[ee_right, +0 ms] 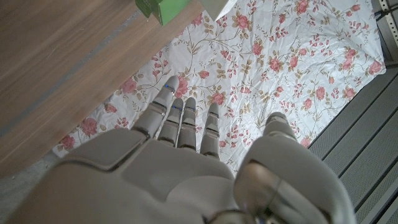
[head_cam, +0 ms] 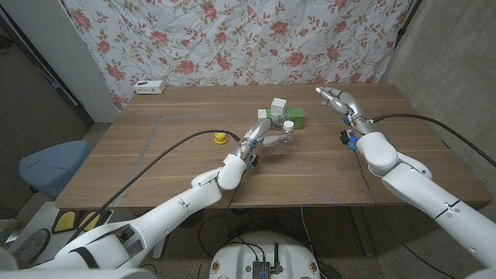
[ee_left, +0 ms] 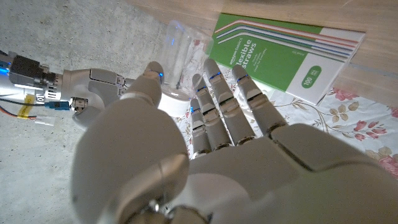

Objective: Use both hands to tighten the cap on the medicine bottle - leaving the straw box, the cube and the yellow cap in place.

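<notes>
The medicine bottle (head_cam: 288,127), clear with a white cap, is at mid-table in front of the white cube (head_cam: 295,118) and the upright green-and-white straw box (head_cam: 277,108). My left hand (head_cam: 269,139) reaches up to it from the near left, fingers apart. In the left wrist view the thumb (ee_left: 151,76) and fingers (ee_left: 214,87) flank the bottle (ee_left: 181,53); I cannot tell if they touch it. The straw box (ee_left: 280,53) stands just beyond. The yellow cap (head_cam: 221,138) lies left of that arm. My right hand (head_cam: 335,99) hovers open at the far right, its fingers (ee_right: 180,118) straight.
A white power strip (head_cam: 149,87) lies at the table's far left corner. A floral cloth (head_cam: 232,39) hangs behind the table. A blue chair (head_cam: 48,164) stands off the left edge. Cables trail along both arms. The cube's corner (ee_right: 163,9) appears in the right wrist view.
</notes>
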